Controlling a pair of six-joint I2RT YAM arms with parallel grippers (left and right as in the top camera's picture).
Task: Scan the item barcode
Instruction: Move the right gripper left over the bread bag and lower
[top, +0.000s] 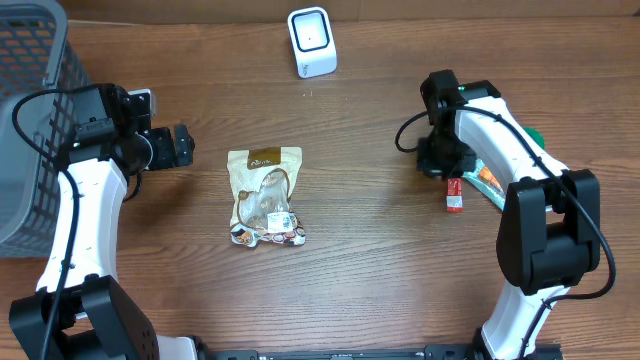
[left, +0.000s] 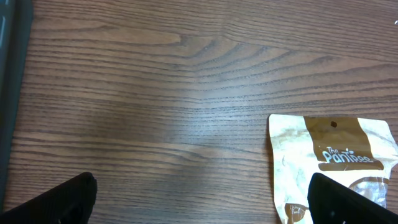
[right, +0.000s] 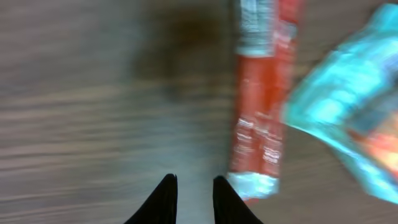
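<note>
1. The snack pouch (top: 264, 195) lies to the right of the left claw (top: 183, 147), which is spread wide and empty.
2. The barcode scanner (top: 311, 41) stands well apart from both claws; seemingly nothing is scanned yet.
3. The red stick packet (right: 261, 99), probably the item, lies just beside the right claw (right: 193, 186), which is barely parted and pinching nothing; pickup remains.

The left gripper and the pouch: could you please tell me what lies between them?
Nothing does: only bare table separates the left gripper and the pouch. The overhead view shows this best; the left wrist view agrees.
</note>
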